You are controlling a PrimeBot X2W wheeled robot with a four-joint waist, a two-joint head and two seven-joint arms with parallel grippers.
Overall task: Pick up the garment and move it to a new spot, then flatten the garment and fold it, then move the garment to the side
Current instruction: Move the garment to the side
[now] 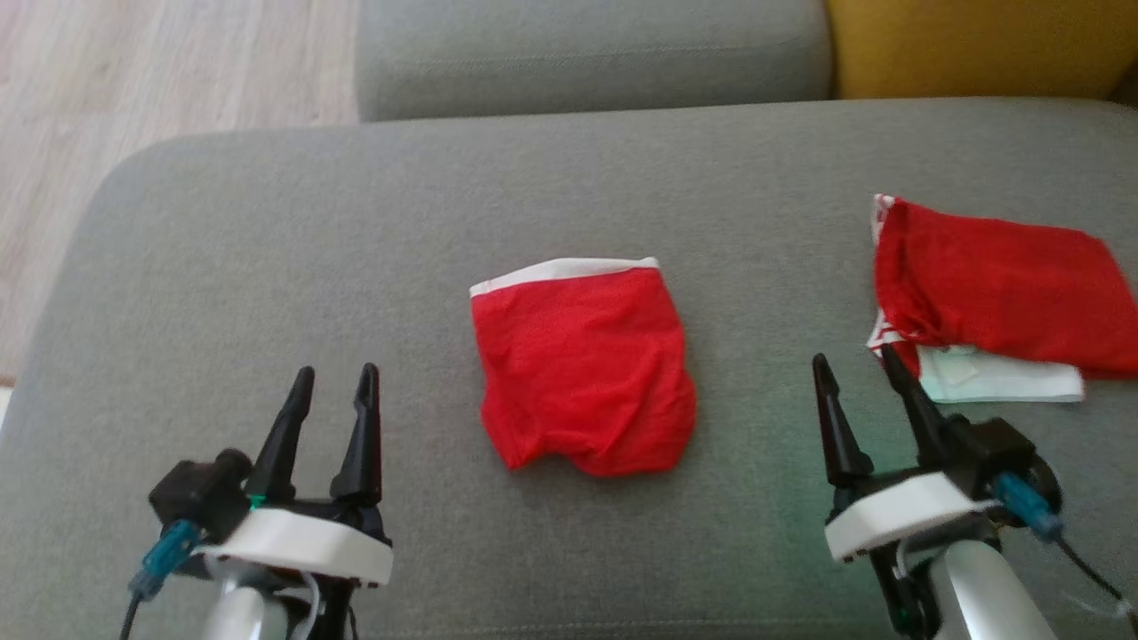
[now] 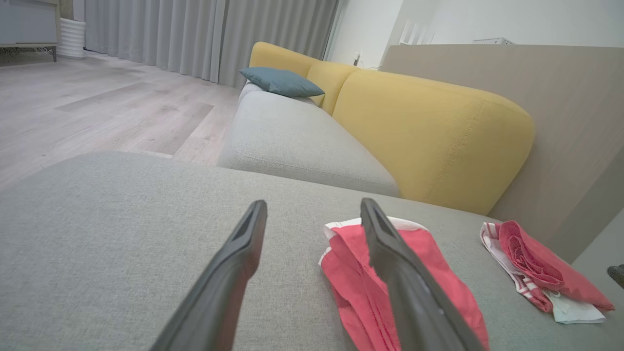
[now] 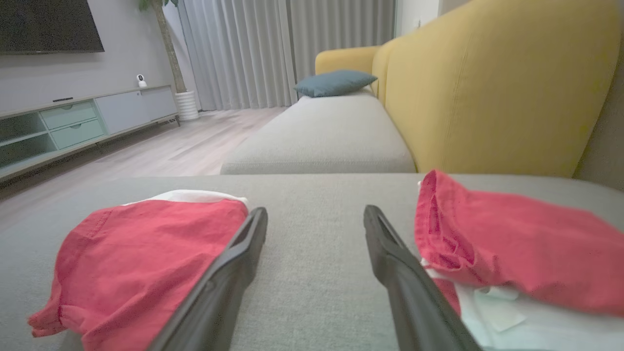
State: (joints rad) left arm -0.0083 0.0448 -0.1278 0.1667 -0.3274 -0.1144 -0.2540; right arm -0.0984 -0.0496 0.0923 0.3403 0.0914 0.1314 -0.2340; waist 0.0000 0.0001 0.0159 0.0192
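A folded red garment (image 1: 582,364) with a white waistband lies flat in the middle of the grey cushion (image 1: 356,231); it also shows as the garment (image 2: 429,273) in the left wrist view and the garment (image 3: 141,258) in the right wrist view. My left gripper (image 1: 340,382) stands open at the lower left, well clear of it, with nothing between its fingers. My right gripper (image 1: 853,364) stands open at the lower right, between the garment and a pile at the right, holding nothing.
A pile of clothes (image 1: 996,293), red on top with pale green and white beneath, lies at the cushion's right. A second grey seat (image 1: 587,53) and a yellow backrest (image 1: 978,44) lie beyond. Wooden floor (image 1: 133,80) drops off to the left.
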